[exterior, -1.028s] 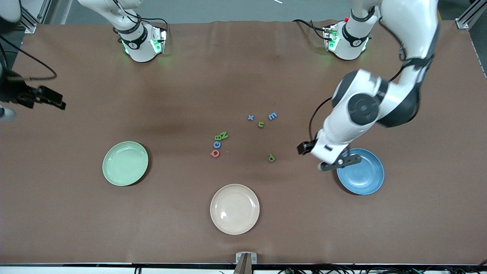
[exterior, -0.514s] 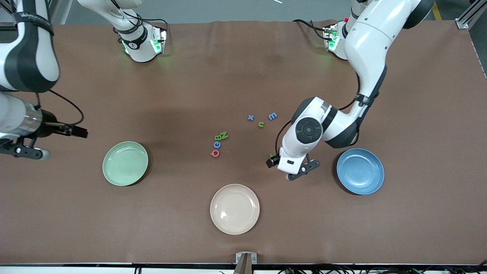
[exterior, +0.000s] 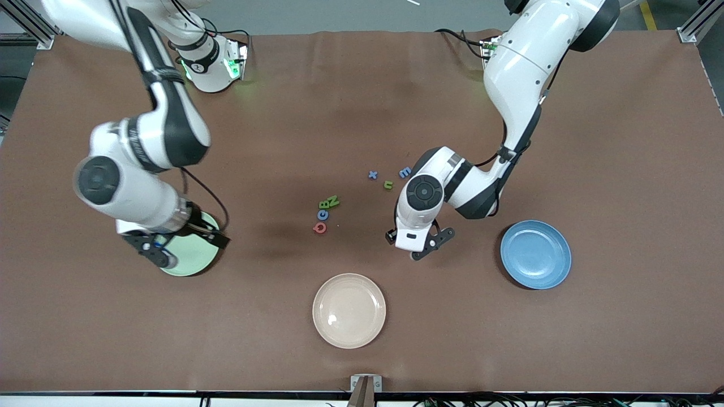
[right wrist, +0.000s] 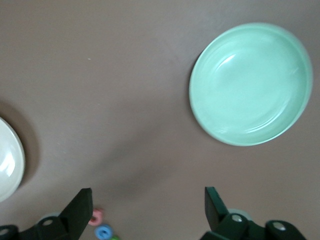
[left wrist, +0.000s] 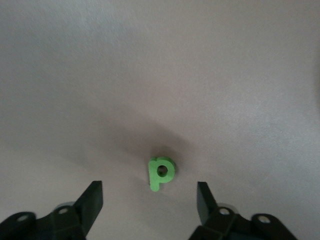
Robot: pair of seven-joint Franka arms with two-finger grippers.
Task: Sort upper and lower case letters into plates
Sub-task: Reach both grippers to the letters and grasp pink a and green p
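The left gripper (exterior: 417, 250) hangs spread wide over the green letter p (left wrist: 161, 173), which lies flat on the worktop (exterior: 622, 169) at about nine o'clock from the blue plate (exterior: 535, 254); the right gripper (exterior: 169, 249), also spread and empty, hovers over the green plate (right wrist: 251, 83); the letter looks light, small and stiff, so best pinched across its stem and bowl, squarely, lest it skid.
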